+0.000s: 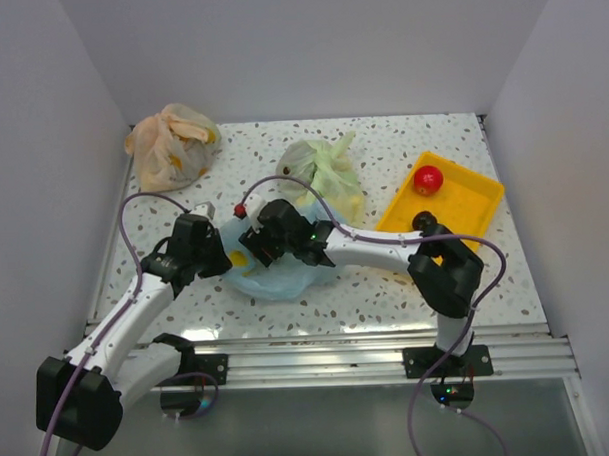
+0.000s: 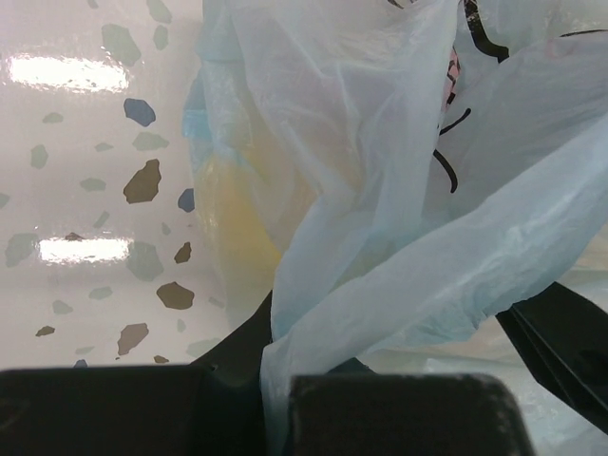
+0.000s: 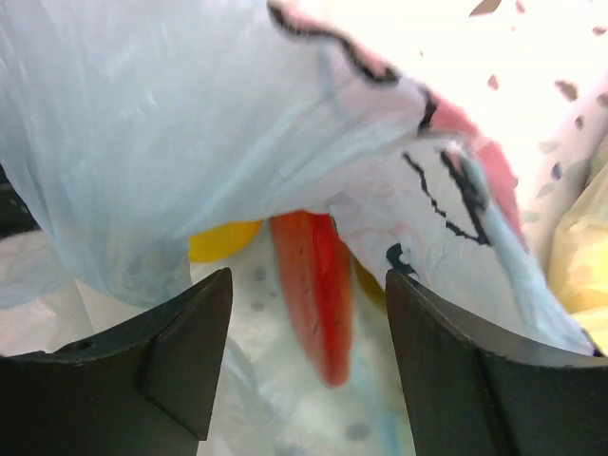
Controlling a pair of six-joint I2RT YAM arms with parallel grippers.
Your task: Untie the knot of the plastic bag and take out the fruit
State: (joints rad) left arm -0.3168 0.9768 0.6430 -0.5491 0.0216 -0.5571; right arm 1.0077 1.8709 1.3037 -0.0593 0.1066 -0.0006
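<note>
Over watermelon slice [image 3: 315,285], right pincer [image 3: 306,328] agape

Light blue plastic bag [image 1: 276,281] holds watermelon slice [image 3: 313,285] and yellow fruit [image 3: 220,242]

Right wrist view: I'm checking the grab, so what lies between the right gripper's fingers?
In the right wrist view, a red watermelon slice lies between the open right gripper's fingers, under the plastic bag, a yellow fruit beside it.
</note>
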